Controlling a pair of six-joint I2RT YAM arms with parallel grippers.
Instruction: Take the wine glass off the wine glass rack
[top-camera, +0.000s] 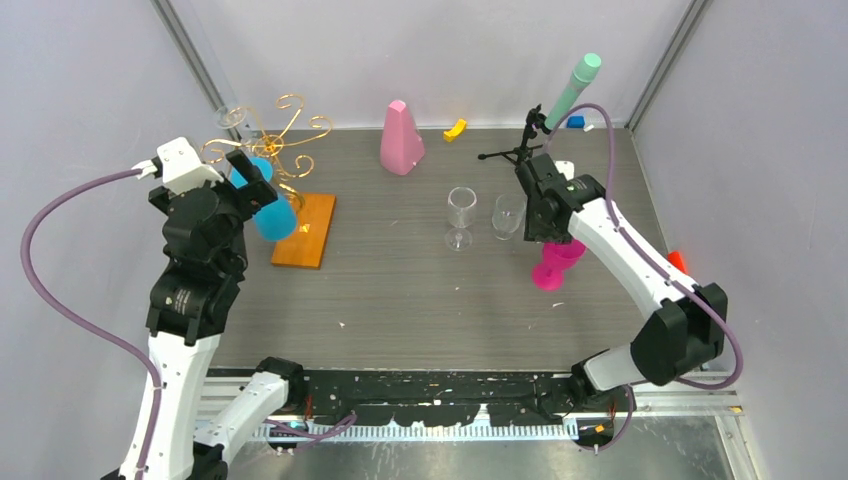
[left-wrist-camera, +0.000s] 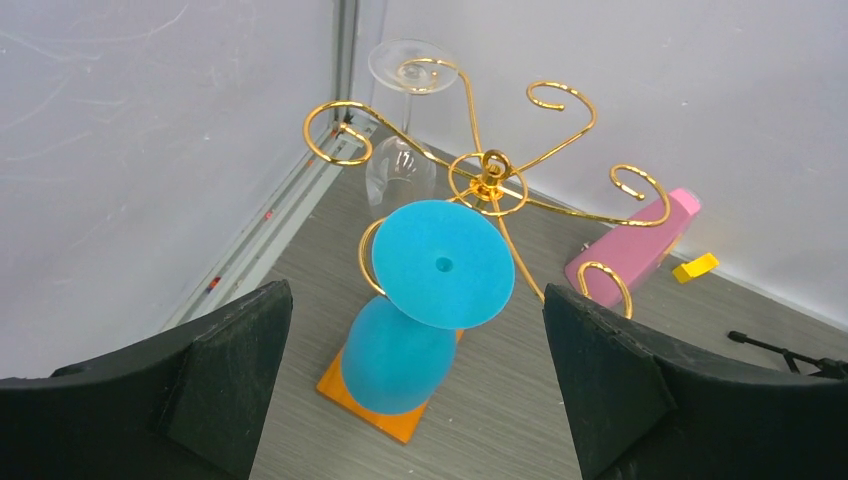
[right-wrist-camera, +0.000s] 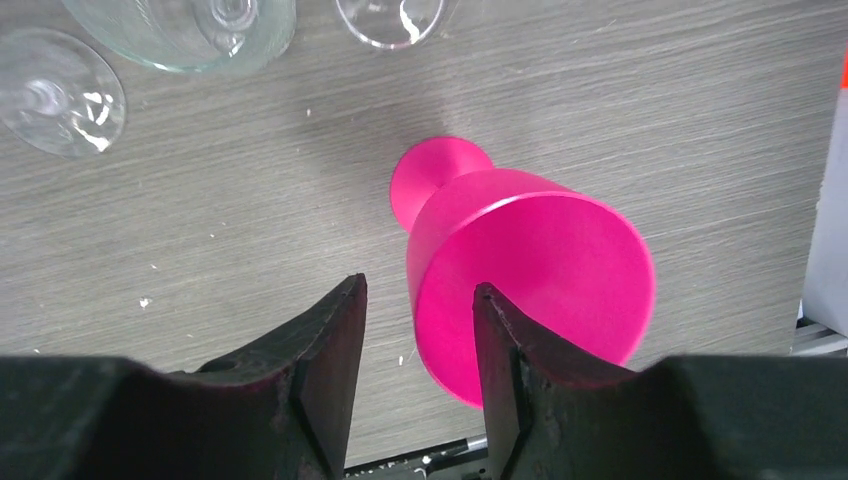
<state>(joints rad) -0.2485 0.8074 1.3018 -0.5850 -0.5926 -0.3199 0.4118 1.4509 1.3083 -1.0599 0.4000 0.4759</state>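
One blue wine glass (left-wrist-camera: 443, 265) hangs bowl-down from the wine glass rack (left-wrist-camera: 490, 185), at twelve o'clock of my released left jaws. Right jaws stand parted, well apart from it.

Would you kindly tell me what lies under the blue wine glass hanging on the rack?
The orange wooden base of the wine glass rack lies beneath the blue wine glass; in the left wrist view its bowl covers most of it.

Clear glasses (right-wrist-camera: 190, 35) past the right wrist view's top edge; rack base (left-wrist-camera: 398, 425) largely behind blue glass (left-wrist-camera: 400, 365).
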